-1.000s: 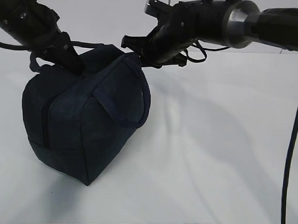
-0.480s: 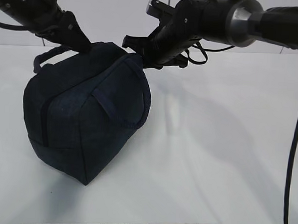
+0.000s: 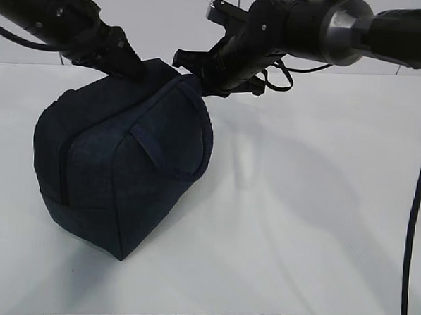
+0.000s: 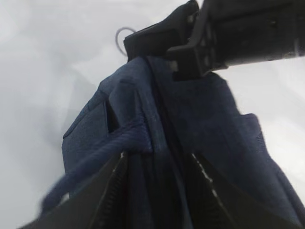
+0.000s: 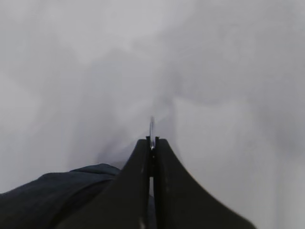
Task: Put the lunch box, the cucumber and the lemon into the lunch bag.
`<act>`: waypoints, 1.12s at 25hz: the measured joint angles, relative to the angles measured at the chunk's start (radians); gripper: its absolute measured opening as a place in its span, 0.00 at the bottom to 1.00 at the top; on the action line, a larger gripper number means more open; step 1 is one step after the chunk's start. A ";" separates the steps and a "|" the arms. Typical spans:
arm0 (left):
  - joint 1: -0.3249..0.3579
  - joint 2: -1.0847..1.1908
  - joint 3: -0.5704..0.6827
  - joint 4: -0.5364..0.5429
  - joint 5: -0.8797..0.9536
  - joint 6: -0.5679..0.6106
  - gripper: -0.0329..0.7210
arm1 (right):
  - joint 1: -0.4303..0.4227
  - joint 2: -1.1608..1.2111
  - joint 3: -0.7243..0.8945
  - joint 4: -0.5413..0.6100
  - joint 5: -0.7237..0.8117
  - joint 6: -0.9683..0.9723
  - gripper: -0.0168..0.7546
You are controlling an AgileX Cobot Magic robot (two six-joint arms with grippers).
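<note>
Gripper states and bag at a late stage of packing. The right gripper (image 5: 151, 148) is clamped on the thin silver ring pull (image 5: 151, 128) of the zipper, at the top end of the lunch bag (image 3: 118, 174) that lies farther from the camera in the exterior view. The left gripper (image 4: 155, 162) hovers at the bag's top, its jaws parted to either side of the zipper seam and one looped handle (image 3: 179, 149), holding nothing. The bag stands on the white tabletop (image 3: 314, 205), left of centre, its visible zipper line closed along the near end. Lunch box, cucumber and lemon appear in no view; they are presumably inside the bag already, though no frame shows its interior. What is left seems only to finish with the zipper and withdraw. Nothing else lies on the tabletop near the bag; a black cable (image 3: 417, 196) hangs at the right edge, well apart.
</note>
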 joint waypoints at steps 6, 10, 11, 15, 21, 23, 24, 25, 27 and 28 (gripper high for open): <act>0.000 0.044 0.000 -0.004 -0.018 0.016 0.30 | -0.001 0.000 0.000 0.002 0.000 -0.002 0.03; 0.000 0.044 0.000 -0.006 -0.018 0.031 0.07 | -0.001 0.000 0.000 0.003 0.000 -0.005 0.03; 0.000 0.044 0.000 -0.008 -0.018 0.034 0.06 | -0.002 0.000 0.000 0.003 0.000 -0.005 0.03; 0.000 0.026 0.000 -0.005 -0.018 0.042 0.04 | -0.011 0.000 0.000 0.000 -0.002 -0.005 0.03; 0.000 0.011 0.000 0.003 -0.018 0.046 0.04 | -0.022 0.017 0.000 0.055 -0.004 -0.005 0.03; 0.000 0.011 0.000 0.003 -0.018 0.046 0.04 | -0.022 0.018 0.000 0.057 -0.006 -0.005 0.03; 0.000 0.011 0.000 0.004 -0.018 0.046 0.04 | -0.022 0.021 -0.002 0.057 -0.006 -0.005 0.03; 0.000 0.011 0.000 0.004 -0.018 0.046 0.04 | -0.022 0.023 -0.002 0.061 -0.009 -0.005 0.03; 0.000 0.011 0.000 0.006 -0.018 0.046 0.04 | -0.022 0.032 -0.002 0.070 -0.009 -0.005 0.03; 0.000 0.011 0.000 0.008 -0.018 0.046 0.04 | -0.022 0.038 -0.004 0.078 -0.009 -0.005 0.03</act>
